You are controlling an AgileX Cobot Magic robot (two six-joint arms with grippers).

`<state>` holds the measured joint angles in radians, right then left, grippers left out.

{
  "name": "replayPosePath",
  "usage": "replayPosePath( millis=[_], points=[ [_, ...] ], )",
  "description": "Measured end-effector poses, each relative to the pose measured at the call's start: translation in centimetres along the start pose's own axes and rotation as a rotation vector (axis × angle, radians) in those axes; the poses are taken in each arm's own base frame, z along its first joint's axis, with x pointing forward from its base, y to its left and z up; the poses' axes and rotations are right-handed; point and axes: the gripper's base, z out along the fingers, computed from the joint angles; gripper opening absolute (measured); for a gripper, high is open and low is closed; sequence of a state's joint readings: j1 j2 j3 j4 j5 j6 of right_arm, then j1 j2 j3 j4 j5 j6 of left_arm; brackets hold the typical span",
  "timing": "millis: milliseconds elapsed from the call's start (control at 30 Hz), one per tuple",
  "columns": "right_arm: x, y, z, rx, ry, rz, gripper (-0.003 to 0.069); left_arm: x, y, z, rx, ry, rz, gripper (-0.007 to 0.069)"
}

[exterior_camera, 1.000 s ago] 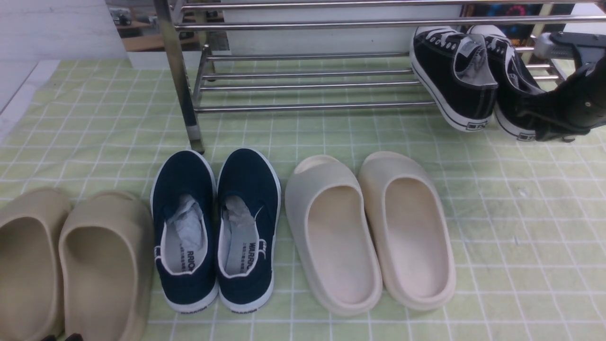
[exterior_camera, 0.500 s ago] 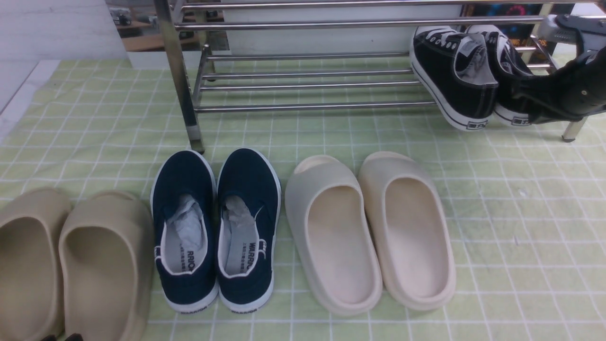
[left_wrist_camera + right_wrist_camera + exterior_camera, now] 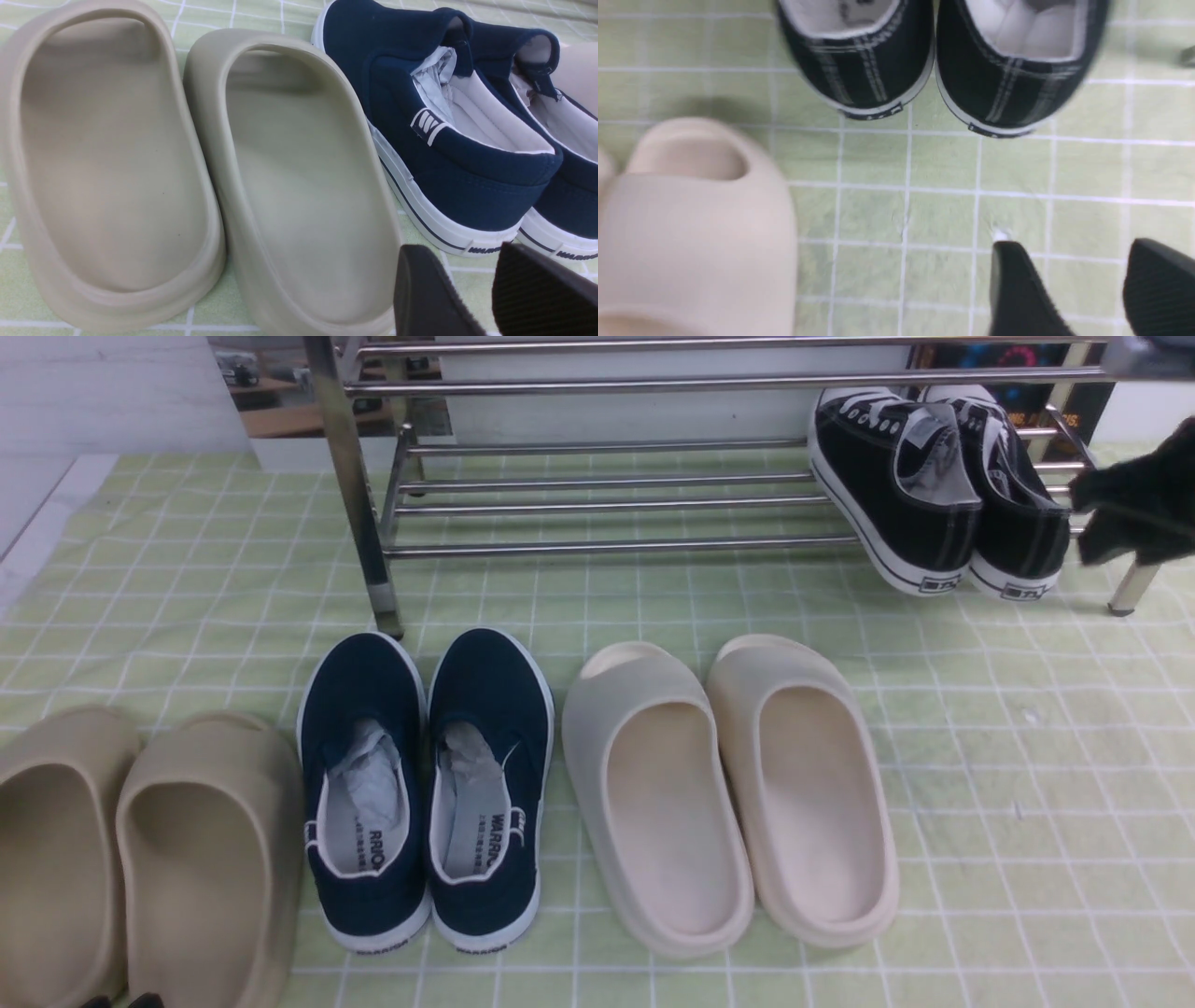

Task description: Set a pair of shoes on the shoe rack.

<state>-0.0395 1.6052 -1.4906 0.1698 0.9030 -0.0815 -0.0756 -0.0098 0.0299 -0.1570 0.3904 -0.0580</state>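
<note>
Two black lace-up sneakers, the left one (image 3: 896, 495) and the right one (image 3: 1018, 518), rest side by side on the lower bars of the silver shoe rack (image 3: 607, 506) at its right end. Their heels hang over the front bar. Their heels also show in the right wrist view (image 3: 859, 70) (image 3: 1008, 88). My right gripper (image 3: 1097, 527) is blurred at the right edge, just apart from the right sneaker. In the right wrist view it (image 3: 1071, 252) is open and empty over the cloth. My left gripper (image 3: 460, 254) is open and empty near the navy shoes' heels.
On the green checked cloth (image 3: 980, 756) in front of the rack lie a tan pair of slides (image 3: 149, 859), navy slip-ons (image 3: 429, 784) and cream slides (image 3: 728, 784). The rack's front legs stand at left (image 3: 359, 523) and right (image 3: 1130, 588).
My right gripper has let go of the right sneaker and drawn back to the right. That sneaker now sits further on the rack, beside the other one.
</note>
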Motion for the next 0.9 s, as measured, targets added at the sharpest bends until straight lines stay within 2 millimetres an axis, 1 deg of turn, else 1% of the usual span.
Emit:
replayPosePath(
  millis=[33, 67, 100, 133, 167, 200, 233, 267, 300, 333, 367, 400, 433, 533, 567, 600, 700, 733, 800, 833, 867, 900],
  points=[
    [0.1, 0.3, -2.7, 0.001, -0.046, -0.011, 0.0267, 0.0, 0.0, 0.0, 0.000, 0.000, 0.000, 0.0239],
    [0.5, 0.7, -5.5, 0.005, -0.101, -0.024, 0.0216, 0.0, 0.0, 0.0, 0.000, 0.000, 0.000, 0.0239],
    [0.5, 0.7, -5.5, 0.005, -0.101, -0.024, 0.0206, 0.0, 0.0, 0.0, 0.000, 0.000, 0.000, 0.0239],
    [2.2, 1.3, -10.8, 0.010, -0.216, -0.043, 0.0093, 0.0, 0.0, 0.0, 0.000, 0.000, 0.000, 0.0239],
    [3.2, 1.5, -12.5, 0.010, -0.263, -0.048, 0.0051, 0.0, 0.0, 0.0, 0.000, 0.000, 0.000, 0.0239],
    [5.0, 1.7, -14.8, 0.011, -0.333, -0.052, 0.0015, 0.0, 0.0, 0.0, 0.000, 0.000, 0.000, 0.0239],
    [6.6, 1.9, -16.5, 0.012, -0.396, -0.056, 0.0000, 0.0, 0.0, 0.0, 0.000, 0.000, 0.000, 0.0239],
    [8.1, 1.9, -17.3, 0.014, -0.441, -0.057, -0.0003, 0.0, 0.0, 0.0, 0.000, 0.000, 0.000, 0.0239],
    [8.6, 1.8, -16.9, 0.015, -0.444, -0.054, -0.0003, 0.0, 0.0, 0.0, 0.000, 0.000, 0.000, 0.0239],
    [11.7, 1.7, -17.5, 0.021, -0.527, -0.053, -0.0003, 0.0, 0.0, 0.0, 0.000, 0.000, 0.000, 0.0239],
    [13.4, 1.6, -17.8, 0.026, -0.589, -0.058, -0.0003, 0.0, 0.0, 0.0, 0.000, 0.000, 0.000, 0.0239],
    [14.1, 1.5, -17.1, 0.028, -0.577, -0.058, -0.0003, 0.0, 0.0, 0.0, 0.000, 0.000, 0.000, 0.0239],
    [17.2, 1.2, -15.9, 0.037, -0.626, -0.070, -0.0003, 0.0, 0.0, 0.0, 0.000, 0.000, 0.000, 0.0239],
    [21.7, 0.8, -13.2, 0.042, -0.679, -0.096, -0.0004, 0.0, 0.0, 0.0, 0.000, 0.000, 0.000, 0.0239],
    [23.7, 0.5, -12.1, 0.045, -0.708, -0.105, -0.0005, 0.0, 0.0, 0.0, 0.000, 0.000, 0.000, 0.0239],
    [24.2, 0.5, -11.8, 0.048, -0.715, -0.114, -0.0004, 0.0, 0.0, 0.0, 0.000, 0.000, 0.000, 0.0239],
    [27.5, 0.3, -10.2, 0.042, -0.775, -0.118, -0.0004, 0.0, 0.0, 0.0, 0.000, 0.000, 0.000, 0.0239],
    [28.3, 0.2, -10.0, 0.034, -0.804, -0.109, -0.0004, 0.0, 0.0, 0.0, 0.000, 0.000, 0.000, 0.0239],
    [29.7, 0.2, -9.4, 0.008, -0.839, -0.071, -0.0003, 0.0, 0.0, 0.0, 0.000, 0.000, 0.000, 0.0239],
    [29.9, 0.1, -9.3, 0.005, -0.846, -0.067, -0.0003, 0.0, 0.0, 0.0, 0.000, 0.000, 0.000, 0.0239],
    [30.9, 0.1, -8.9, -0.022, -0.878, -0.033, -0.0003, 0.0, 0.0, 0.0, 0.000, 0.000, 0.000, 0.0239],
    [31.0, 0.1, -8.8, -0.024, -0.880, -0.030, -0.0003, 0.0, 0.0, 0.0, 0.000, 0.000, 0.000, 0.0239]
  ],
)
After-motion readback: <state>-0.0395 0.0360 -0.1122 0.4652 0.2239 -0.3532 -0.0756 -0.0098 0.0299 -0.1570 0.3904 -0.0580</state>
